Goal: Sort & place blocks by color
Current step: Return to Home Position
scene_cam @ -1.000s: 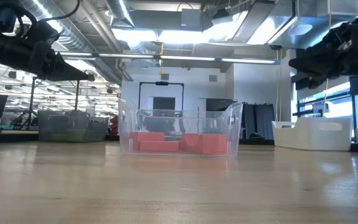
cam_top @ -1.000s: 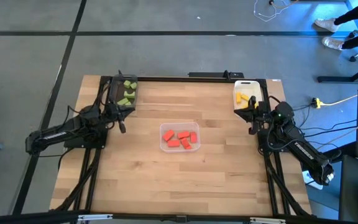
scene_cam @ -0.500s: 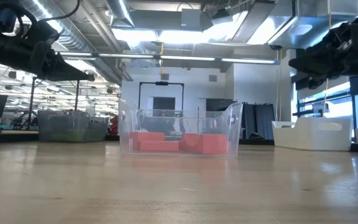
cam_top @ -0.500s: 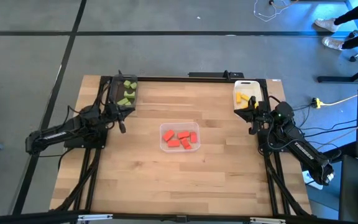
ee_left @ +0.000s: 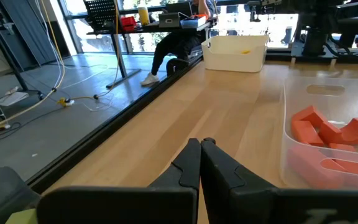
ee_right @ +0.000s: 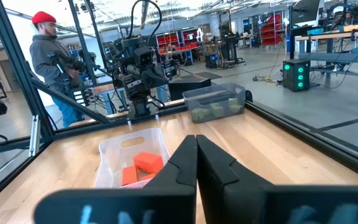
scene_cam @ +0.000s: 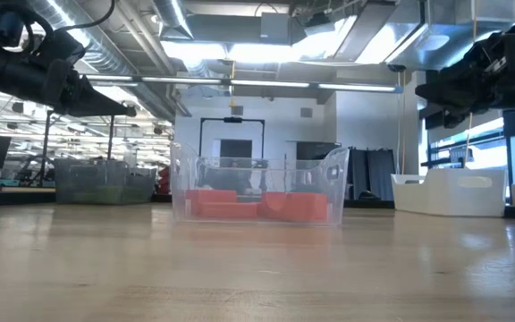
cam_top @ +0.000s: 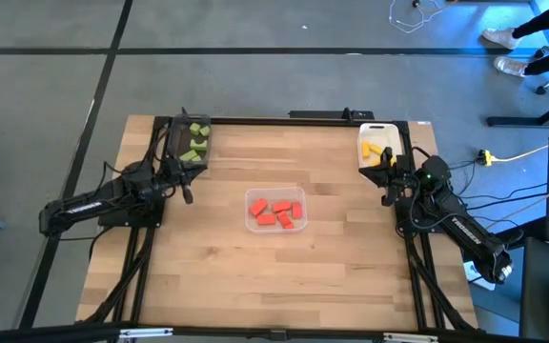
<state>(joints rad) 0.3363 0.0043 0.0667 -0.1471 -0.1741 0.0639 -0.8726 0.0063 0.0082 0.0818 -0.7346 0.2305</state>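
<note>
Several red blocks (cam_top: 277, 212) lie in the clear tray (cam_top: 252, 220) at the table's middle, also seen as red blocks (ee_left: 328, 134) in the left wrist view. Light green blocks (cam_top: 196, 141) sit in the dark grey tray (cam_top: 176, 152) at the far left. Yellow blocks (cam_top: 376, 151) lie in the white tray (cam_top: 363, 133) at the far right. My left gripper (cam_top: 187, 193) hangs shut above the table near the dark tray. My right gripper (cam_top: 387, 196) hangs shut near the white tray. Both hold nothing.
Bare wood spreads around the clear tray and toward the table's near edge (cam_top: 274, 324). A black frame rail (cam_top: 284, 121) runs along the far edge. A person in a red hat (ee_right: 48, 59) stands beyond the table in the right wrist view.
</note>
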